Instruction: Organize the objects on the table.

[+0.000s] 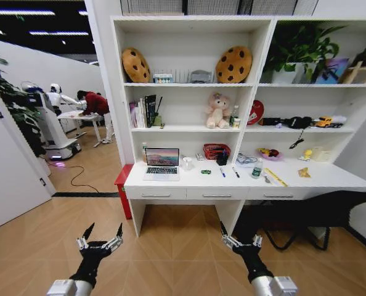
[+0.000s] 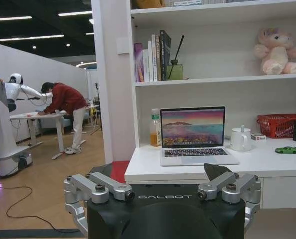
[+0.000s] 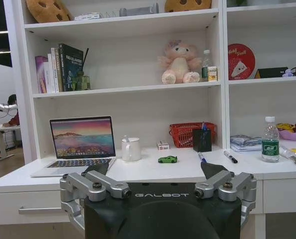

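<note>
You stand back from the desk [image 1: 170, 183], a long white top with three drawers under a wall of shelves. Nothing is in reach yet, so the step in hand looks like the approach.

Your left gripper [image 1: 100, 237] hangs higher than the desk top, out over the wood floor, near you and left of centre, fingers spread and empty. Your right gripper [image 1: 240, 236] hangs at the same height to the right, also spread and empty.

From left to right along the desk: an open laptop [image 1: 162, 164] sits at the left end, screen lit and facing you. A white mug [image 1: 187, 163] stands just right of it. Nearer the front edge lies a tiny green car [image 1: 206, 172]. Right of that lie a blue pen [image 1: 222, 172] and a black pen [image 1: 235, 172], close together, not far from the car. A black pen cup [image 3: 202, 140] stands behind them, beside a red basket [image 1: 215, 150]. A green-labelled bottle [image 1: 256, 170] stands farther right.

To do this well, I judge you should drive straight in and stop square to the desk with the pens between your grippers. Keep both arms above the desk edge as you close in, so the fingers clear the drawer fronts. The pens are thin and lie flat, so they will want a careful pinch from above.
</note>
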